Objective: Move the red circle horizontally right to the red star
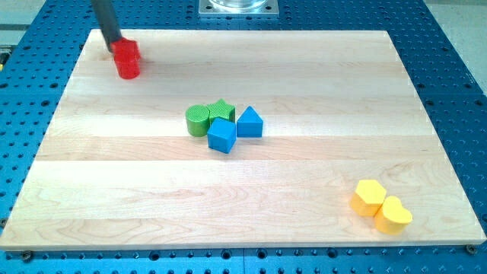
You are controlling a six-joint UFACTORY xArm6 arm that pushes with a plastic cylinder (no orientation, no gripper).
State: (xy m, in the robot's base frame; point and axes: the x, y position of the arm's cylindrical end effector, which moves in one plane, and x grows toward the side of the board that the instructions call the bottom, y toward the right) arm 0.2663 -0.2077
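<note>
Two red blocks sit touching each other at the view's top left. The upper one (126, 50) looks angular, like the red star. The lower one (129, 68) looks rounded, like the red circle. The dark rod comes down from the view's top left, and my tip (115, 43) rests against the upper left side of the upper red block. That block hides part of the rod's tip.
A cluster sits mid-board: a green circle (198, 120), a green star (221, 110), a blue cube (222, 136) and a blue triangle (249, 122). A yellow hexagon (370, 195) and a yellow heart (394, 216) lie at the bottom right. The wooden board (114, 198) lies on a blue perforated table.
</note>
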